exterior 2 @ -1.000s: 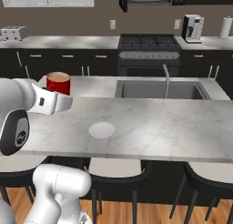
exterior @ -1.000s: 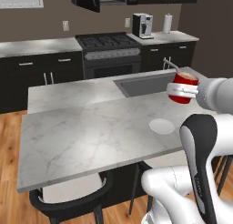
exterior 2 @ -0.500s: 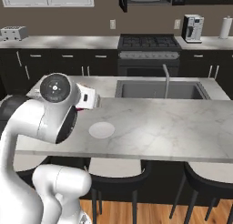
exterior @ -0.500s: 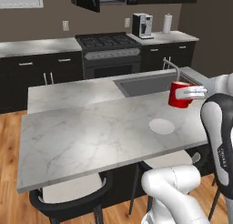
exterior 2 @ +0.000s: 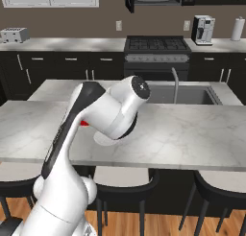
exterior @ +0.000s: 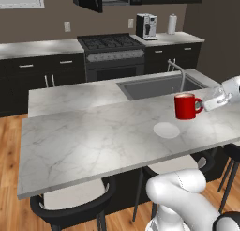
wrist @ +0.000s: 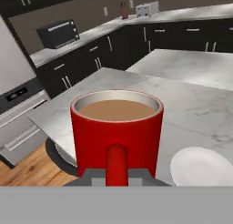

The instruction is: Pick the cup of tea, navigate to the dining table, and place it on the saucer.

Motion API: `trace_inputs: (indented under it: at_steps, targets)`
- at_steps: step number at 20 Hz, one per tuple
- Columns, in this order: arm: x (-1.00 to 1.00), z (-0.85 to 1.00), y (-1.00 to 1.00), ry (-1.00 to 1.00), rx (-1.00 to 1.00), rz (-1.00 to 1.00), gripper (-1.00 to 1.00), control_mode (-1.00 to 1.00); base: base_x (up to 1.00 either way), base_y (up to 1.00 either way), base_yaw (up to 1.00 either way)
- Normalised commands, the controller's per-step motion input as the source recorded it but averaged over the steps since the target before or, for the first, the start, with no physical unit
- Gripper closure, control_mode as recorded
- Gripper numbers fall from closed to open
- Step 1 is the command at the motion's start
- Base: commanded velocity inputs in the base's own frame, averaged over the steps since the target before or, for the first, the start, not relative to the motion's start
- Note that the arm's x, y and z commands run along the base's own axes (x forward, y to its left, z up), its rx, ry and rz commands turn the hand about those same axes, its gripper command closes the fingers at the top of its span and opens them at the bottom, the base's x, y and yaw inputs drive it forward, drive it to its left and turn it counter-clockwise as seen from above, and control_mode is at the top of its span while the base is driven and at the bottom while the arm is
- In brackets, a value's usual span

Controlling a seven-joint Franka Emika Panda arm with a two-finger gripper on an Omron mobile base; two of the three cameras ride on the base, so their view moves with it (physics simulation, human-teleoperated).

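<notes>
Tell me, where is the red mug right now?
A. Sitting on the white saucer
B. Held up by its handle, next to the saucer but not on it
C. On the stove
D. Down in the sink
B: the gripper holds the mug by its handle above the table, with the bare saucer just beside it.

No readable text, labels, brand names, numbers or signs appear on anything in these views.
</notes>
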Motion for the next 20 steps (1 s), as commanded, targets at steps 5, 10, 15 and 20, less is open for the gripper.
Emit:
trace_inputs:
  at_steps: [5,10,15,20]
  targets:
    - [0.15,-0.44,-0.09,0.00,0.06,0.43,1.00,-1.00,0.00,0.00,0.00]
    - [0.02,-0.42,-0.09,-0.04,0.15,0.17,1.00,-1.00,0.00,0.00,0.00]
    - [0.13,-0.21,0.00,-0.08,0.16,0.01,1.00,-1.00,0.00,0.00,0.00]
    - [0.06,-0.24,0.01,-0.05,0.05,0.00,1.00,-1.00,0.00,0.00,0.00]
